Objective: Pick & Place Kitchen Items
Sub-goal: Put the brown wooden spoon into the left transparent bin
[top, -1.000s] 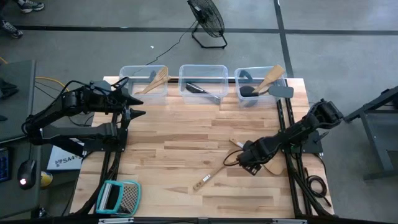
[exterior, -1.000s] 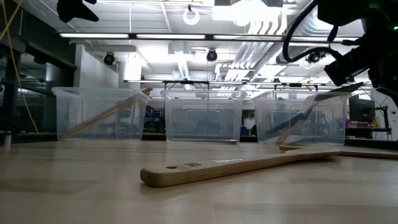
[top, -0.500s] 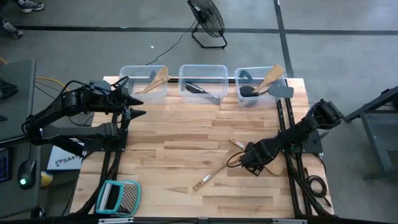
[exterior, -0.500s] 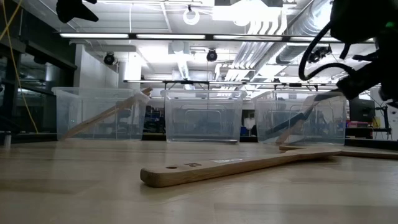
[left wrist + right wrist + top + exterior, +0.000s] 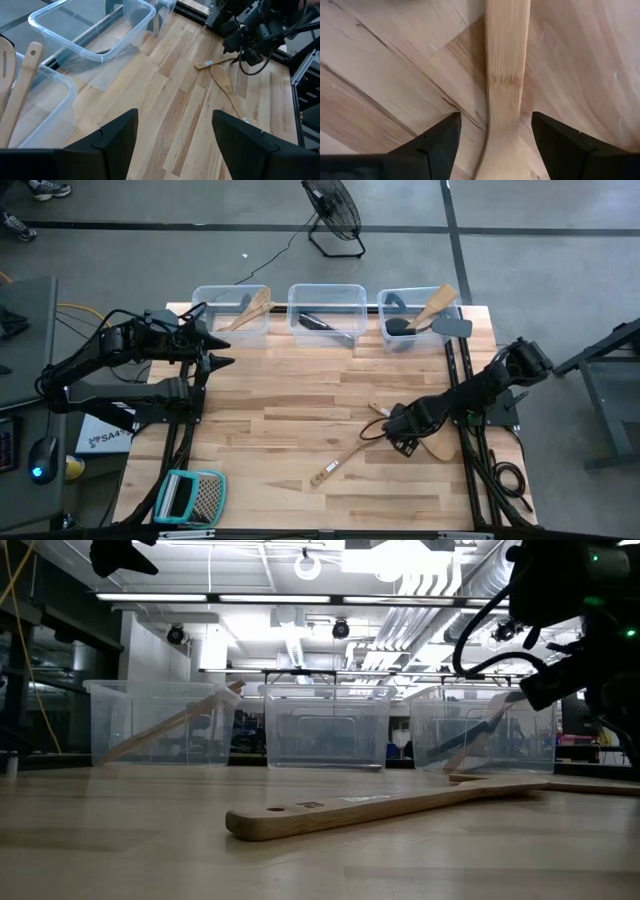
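Wooden spatula flat on table, between open right tool fingers

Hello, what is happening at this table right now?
The right gripper is low over a wooden spatula lying on the table, its fingers open on either side of the handle, not gripping it. The left gripper waits open near the three clear bins, which already hold several utensils.
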Controlling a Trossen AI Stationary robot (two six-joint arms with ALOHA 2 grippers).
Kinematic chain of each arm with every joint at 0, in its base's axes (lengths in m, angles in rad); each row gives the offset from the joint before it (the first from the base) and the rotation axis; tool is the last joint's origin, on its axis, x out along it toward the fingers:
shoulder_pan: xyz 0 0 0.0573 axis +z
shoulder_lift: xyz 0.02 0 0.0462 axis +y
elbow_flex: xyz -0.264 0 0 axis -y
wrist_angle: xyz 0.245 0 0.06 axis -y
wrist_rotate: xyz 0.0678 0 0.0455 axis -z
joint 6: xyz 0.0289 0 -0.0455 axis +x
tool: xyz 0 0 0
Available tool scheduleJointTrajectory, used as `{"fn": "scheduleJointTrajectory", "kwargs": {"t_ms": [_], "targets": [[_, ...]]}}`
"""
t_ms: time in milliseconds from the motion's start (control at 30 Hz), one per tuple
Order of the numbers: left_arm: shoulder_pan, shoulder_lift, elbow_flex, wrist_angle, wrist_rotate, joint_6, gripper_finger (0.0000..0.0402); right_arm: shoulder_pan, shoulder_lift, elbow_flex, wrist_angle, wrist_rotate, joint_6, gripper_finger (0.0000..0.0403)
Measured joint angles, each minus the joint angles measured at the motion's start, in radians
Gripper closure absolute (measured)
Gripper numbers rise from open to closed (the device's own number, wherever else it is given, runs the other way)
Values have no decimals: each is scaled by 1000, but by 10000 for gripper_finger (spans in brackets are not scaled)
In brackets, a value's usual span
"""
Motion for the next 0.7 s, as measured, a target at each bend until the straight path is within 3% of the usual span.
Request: {"fn": "scheduleJointTrajectory", "kwargs": {"t_ms": [333, 700], "targets": [[0, 1, 0, 0, -1, -8, 151, 0, -3, -53, 60, -10, -28, 172], [0, 1, 0, 0, -10, -18, 151, 1, -4, -61, 63, 13, 8, 269]]}}
